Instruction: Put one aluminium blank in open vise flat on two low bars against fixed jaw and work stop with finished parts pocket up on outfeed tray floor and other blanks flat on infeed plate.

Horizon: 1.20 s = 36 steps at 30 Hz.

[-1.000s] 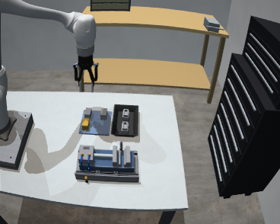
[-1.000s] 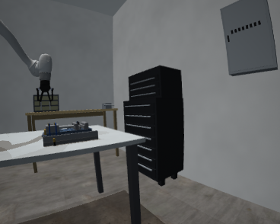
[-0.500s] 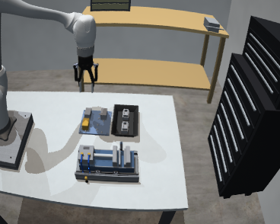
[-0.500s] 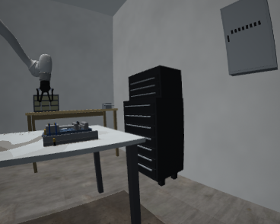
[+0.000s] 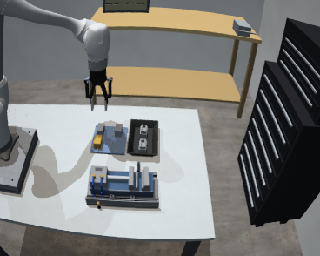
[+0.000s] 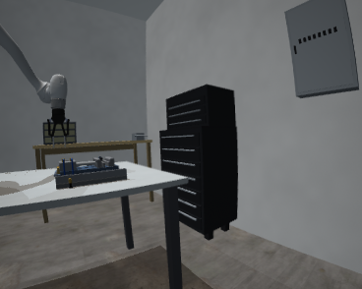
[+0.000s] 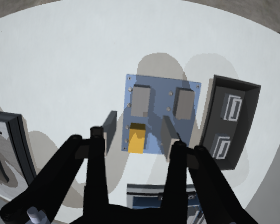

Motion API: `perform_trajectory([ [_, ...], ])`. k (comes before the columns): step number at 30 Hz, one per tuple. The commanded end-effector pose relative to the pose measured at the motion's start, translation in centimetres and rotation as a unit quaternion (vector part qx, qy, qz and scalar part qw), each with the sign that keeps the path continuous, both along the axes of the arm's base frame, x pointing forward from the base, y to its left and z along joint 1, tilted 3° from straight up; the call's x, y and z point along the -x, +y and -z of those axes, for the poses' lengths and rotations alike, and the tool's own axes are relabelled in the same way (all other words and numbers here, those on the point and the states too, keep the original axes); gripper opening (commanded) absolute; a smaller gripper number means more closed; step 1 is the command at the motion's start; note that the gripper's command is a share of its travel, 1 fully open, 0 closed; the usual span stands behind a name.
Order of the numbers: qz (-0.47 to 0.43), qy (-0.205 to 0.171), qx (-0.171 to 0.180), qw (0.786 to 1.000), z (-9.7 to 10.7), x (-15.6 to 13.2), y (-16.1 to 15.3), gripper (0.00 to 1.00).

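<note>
White desk [image 5: 46, 126] carried everything. Above its far edge the arm [image 5: 42, 17] hung its claw [image 5: 99, 104] straight down, part-open and gripping nothing. On the blue plate [image 5: 116, 145] lay two grey blanks [image 5: 118, 128] and one yellow blank [image 5: 97, 139]; the vise [image 5: 122, 185] held none.
</note>
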State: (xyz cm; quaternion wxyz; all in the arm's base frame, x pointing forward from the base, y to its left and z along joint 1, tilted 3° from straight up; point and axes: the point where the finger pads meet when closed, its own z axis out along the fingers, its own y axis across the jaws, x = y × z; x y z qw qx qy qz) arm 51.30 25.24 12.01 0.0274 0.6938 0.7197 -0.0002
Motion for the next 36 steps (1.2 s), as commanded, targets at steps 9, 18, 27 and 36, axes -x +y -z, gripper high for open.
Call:
perform_trajectory([
  [9,0.0,0.0,0.0,1.0,3.7,-0.1,-0.2,0.4],
  [18,0.0,0.0,0.0,1.0,7.1,-0.3,-0.3,0.4],
  [27,0.0,0.0,0.0,1.0,9.0,-0.4,-0.4,0.4],
  [36,0.0,0.0,0.0,1.0,10.1,-0.4,-0.4,0.4],
])
